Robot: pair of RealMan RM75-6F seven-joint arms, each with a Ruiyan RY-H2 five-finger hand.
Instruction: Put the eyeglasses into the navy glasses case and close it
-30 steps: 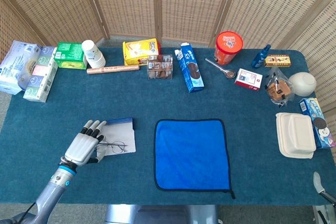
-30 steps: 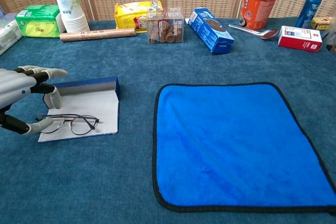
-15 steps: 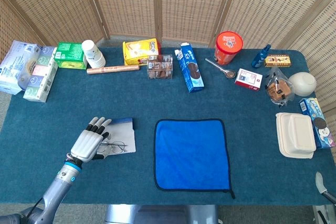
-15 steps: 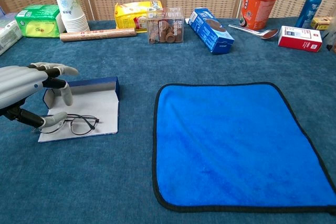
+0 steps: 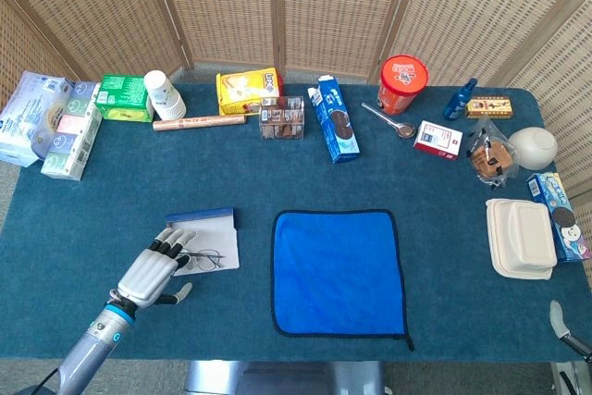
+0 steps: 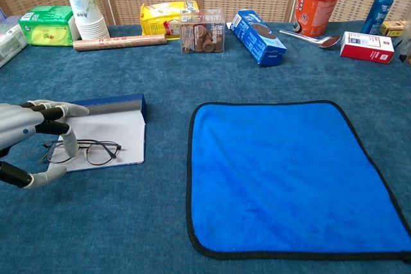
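The navy glasses case (image 6: 115, 129) lies open at the left of the table, its white lining up and its navy wall at the far side; the head view shows the case (image 5: 211, 231) too. The thin-framed eyeglasses (image 6: 96, 152) lie on the lining's near edge, also seen as eyeglasses (image 5: 208, 258) from above. My left hand (image 6: 29, 145) hovers at their left end with fingers spread: one finger crosses the left lens, and the thumb is down by the table. It holds nothing. The left hand (image 5: 153, 270) sits near-left of the case. A grey tip of my right hand (image 5: 558, 319) shows at the bottom right edge.
A blue cloth (image 5: 338, 270) lies flat right of the case. Along the far edge stand paper cups (image 5: 163, 94), a yellow pack (image 5: 247, 90), a blue biscuit box (image 5: 335, 122) and a red tub (image 5: 403, 83). White food boxes (image 5: 521, 238) sit at the right.
My left hand has shifted slightly toward the near edge, its fingers still at the eyeglasses. The eyeglasses stay on the lining, hardly moved.
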